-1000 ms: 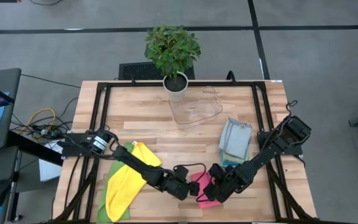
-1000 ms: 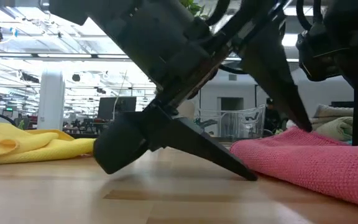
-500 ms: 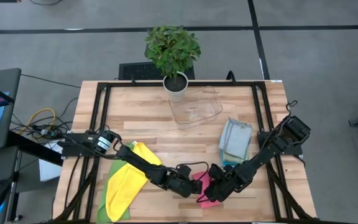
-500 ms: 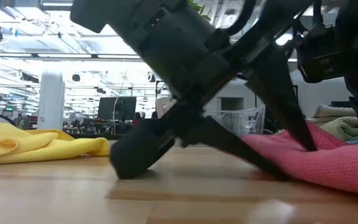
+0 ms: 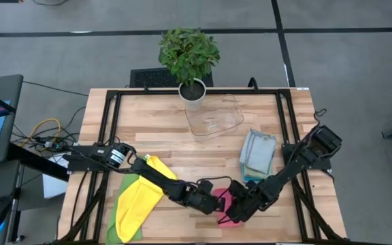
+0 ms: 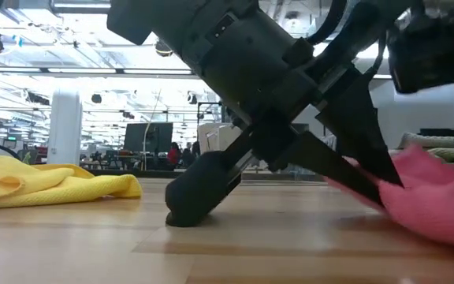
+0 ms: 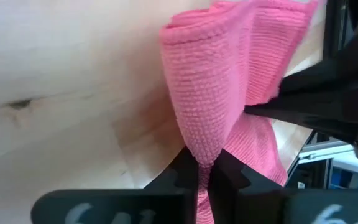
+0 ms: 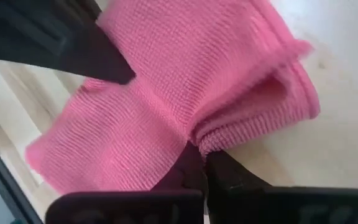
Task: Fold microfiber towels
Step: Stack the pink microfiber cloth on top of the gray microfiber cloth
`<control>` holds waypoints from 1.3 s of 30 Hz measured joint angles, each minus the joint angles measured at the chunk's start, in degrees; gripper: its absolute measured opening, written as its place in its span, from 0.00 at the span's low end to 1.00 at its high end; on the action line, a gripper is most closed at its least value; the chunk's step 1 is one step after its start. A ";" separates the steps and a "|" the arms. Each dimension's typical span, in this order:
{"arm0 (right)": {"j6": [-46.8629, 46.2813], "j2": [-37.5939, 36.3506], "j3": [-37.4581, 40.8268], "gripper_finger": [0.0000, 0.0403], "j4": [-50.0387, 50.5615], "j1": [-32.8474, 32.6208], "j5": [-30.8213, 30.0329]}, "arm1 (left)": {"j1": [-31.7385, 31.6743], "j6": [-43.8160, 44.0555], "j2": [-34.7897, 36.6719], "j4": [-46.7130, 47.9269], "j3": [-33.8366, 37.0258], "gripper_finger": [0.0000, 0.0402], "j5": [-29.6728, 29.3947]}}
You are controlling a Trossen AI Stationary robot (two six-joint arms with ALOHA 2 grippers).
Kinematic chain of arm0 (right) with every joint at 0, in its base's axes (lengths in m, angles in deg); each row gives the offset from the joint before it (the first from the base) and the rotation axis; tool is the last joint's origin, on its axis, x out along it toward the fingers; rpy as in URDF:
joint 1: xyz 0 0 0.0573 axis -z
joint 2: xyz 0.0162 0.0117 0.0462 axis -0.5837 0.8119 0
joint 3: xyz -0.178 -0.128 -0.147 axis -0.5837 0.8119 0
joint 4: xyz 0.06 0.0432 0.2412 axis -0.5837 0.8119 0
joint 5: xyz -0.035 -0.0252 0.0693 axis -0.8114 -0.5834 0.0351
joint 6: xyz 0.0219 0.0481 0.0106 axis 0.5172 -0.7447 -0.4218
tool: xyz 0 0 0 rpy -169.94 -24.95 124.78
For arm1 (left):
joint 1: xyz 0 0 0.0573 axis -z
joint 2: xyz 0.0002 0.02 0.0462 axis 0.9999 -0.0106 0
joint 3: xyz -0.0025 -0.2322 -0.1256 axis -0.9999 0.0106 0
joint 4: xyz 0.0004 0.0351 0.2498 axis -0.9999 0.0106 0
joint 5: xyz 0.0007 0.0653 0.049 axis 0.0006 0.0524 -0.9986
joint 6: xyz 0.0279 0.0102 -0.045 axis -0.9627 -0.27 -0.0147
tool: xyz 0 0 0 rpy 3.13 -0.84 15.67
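Wooden table [image 5: 148, 129] w/ black frame fills the high view. At its far edge, centre, a potted plant [image 5: 190, 58]; just near of it a clear plastic tray [image 5: 214, 117]. Near-left: yellow towel [image 5: 137, 197] lying rumpled on top of a green towel [image 5: 116, 209], whose edge shows beside it. Right side: stack of folded grey towels w/ teal edging [image 5: 258, 154].

Both arms reach in low to the near-centre, meeting at the pink towel [image 5: 227, 209], which lies bunched at the near edge, btwn the yellow towel and the grey stack.

Left gripper [image 7: 205, 177] is clamped on a fold of the pink towel; fabric is pinched btwn its fingers, per left wrist view. Right gripper [image 8: 199, 163] likewise grips a rolled edge of the same towel. The 2 grippers sit just beside each other on the cloth.
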 joint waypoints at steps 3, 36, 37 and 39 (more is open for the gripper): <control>-0.08 -2.83 0.00 0.03 3.22 -0.53 -1.10 | -0.40 -0.70 0.79 0.06 -0.04 0.02 -0.37; -16.21 -36.73 1.08 0.04 59.32 2.72 -15.38 | -22.59 -21.67 -3.08 3.32 -24.24 0.01 10.36; -15.62 -36.52 1.73 0.04 58.78 3.41 -14.57 | -22.59 -21.29 -3.93 2.98 -24.23 0.01 10.71; -15.02 -36.18 4.03 0.04 58.34 4.97 -13.15 | -22.79 -19.90 -5.41 2.00 -24.83 0.01 10.66</control>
